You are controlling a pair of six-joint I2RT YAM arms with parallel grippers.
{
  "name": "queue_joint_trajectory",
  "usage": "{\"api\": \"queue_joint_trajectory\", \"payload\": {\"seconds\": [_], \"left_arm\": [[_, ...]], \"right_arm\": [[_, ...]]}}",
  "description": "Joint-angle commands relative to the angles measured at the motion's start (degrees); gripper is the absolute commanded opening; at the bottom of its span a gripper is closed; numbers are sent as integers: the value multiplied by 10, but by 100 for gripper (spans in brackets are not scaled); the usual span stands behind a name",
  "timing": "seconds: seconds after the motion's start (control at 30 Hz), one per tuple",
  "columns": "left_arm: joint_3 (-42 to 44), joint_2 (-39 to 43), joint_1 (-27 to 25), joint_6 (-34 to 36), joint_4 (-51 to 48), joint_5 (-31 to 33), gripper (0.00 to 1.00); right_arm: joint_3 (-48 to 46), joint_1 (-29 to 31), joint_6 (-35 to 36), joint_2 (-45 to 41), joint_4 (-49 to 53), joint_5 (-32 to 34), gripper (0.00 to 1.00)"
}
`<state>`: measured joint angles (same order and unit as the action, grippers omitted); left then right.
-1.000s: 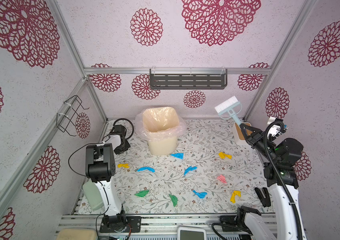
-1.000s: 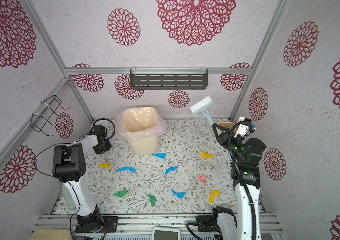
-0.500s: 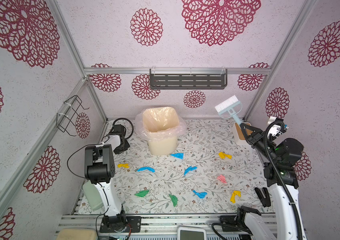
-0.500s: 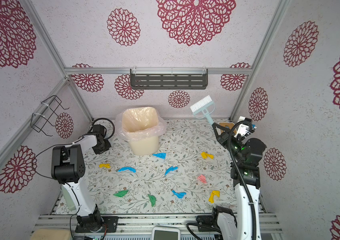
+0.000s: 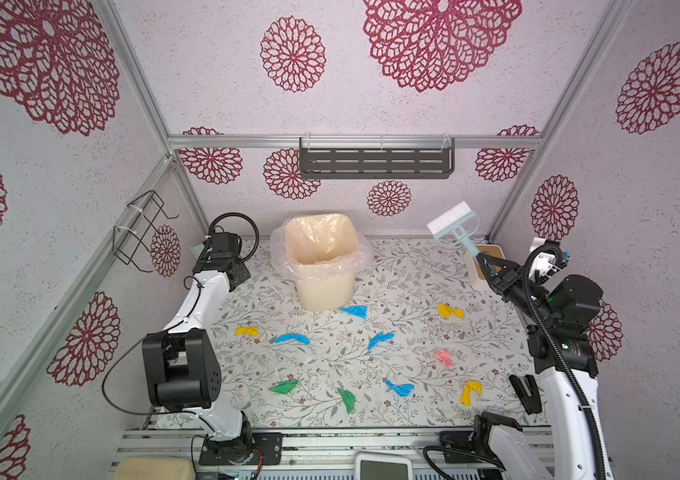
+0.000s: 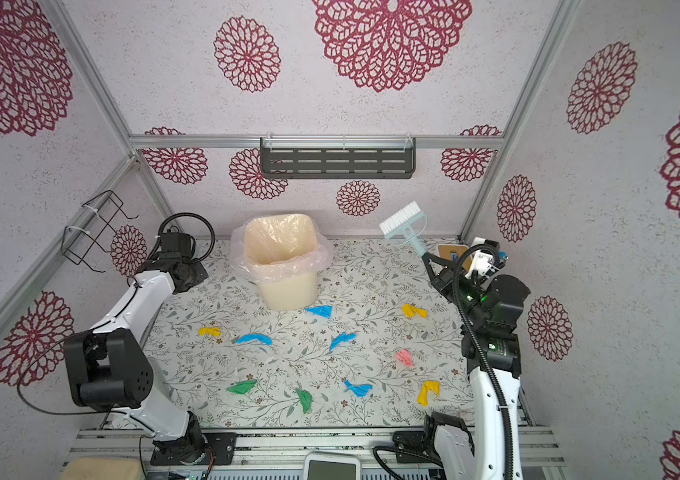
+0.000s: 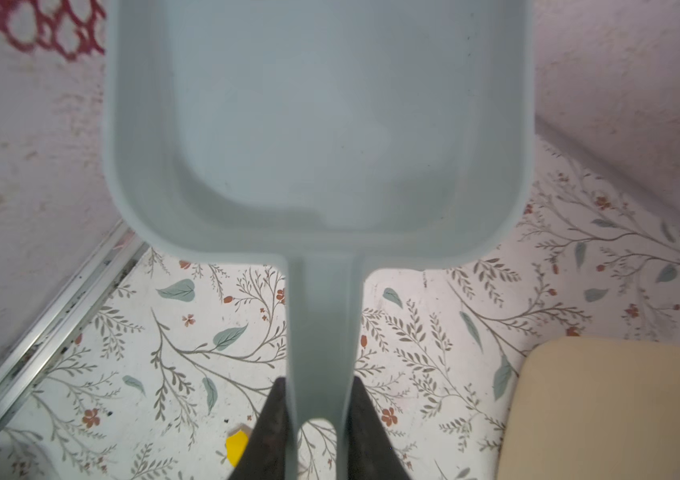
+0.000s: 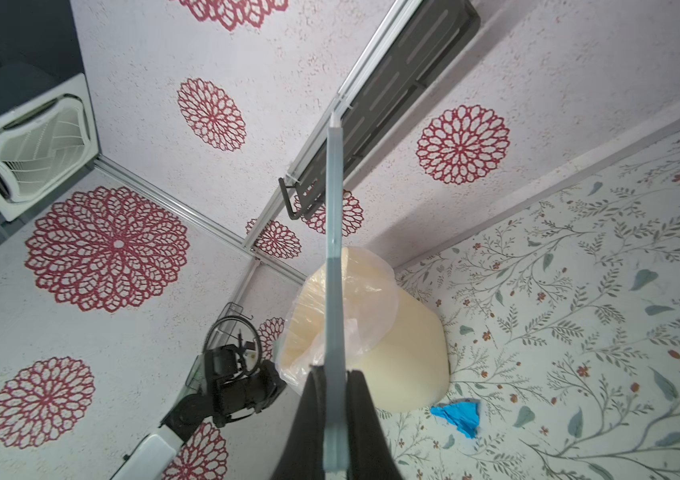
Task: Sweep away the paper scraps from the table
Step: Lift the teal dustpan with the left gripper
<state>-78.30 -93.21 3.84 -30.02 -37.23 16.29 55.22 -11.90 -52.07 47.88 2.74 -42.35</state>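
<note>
Several paper scraps lie spread over the table point(image 5: 413, 274) in both top views: blue point(image 5: 354, 311) point(image 6: 319, 311), yellow point(image 5: 449, 311), pink point(image 5: 443, 357), green point(image 5: 284, 387). At the back left corner my left gripper point(image 7: 318, 386) is shut on the handle of a pale blue dustpan point(image 7: 317, 124), held well above the table. In the top views the dustpan is hidden behind that wrist point(image 5: 222, 249). My right gripper point(image 8: 335, 374) point(image 5: 485, 266) is shut on the handle of a pale blue brush point(image 5: 452, 222) point(image 6: 402, 222), held in the air at the back right with its white bristles up.
A cream bin point(image 5: 321, 266) lined with a clear bag stands at the back middle. A small box point(image 5: 489, 253) sits in the back right corner. A black clip point(image 5: 527, 392) lies at the front right. A dark shelf point(image 5: 375, 158) and a wire rack point(image 5: 143, 232) hang on the walls.
The left arm's elbow has shifted slightly to the left. The brush has stayed almost where it was. Both grips are unchanged and no scrap has moved.
</note>
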Motion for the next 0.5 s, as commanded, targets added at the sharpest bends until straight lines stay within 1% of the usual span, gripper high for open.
{"api": "queue_joint_trajectory", "payload": {"seconds": [0.0, 0.13, 0.3, 0.47], "left_arm": [[-43, 48, -21, 33, -39, 27, 0], [-111, 83, -60, 71, -97, 36, 0], [-216, 92, -146, 133, -173, 59, 0], [-311, 78, -231, 183, -245, 51, 0]], "right_arm": [[65, -2, 105, 7, 111, -5, 0], [129, -3, 206, 32, 259, 19, 0], [179, -3, 286, 51, 390, 68, 0], [222, -2, 345, 64, 494, 135, 0]]}}
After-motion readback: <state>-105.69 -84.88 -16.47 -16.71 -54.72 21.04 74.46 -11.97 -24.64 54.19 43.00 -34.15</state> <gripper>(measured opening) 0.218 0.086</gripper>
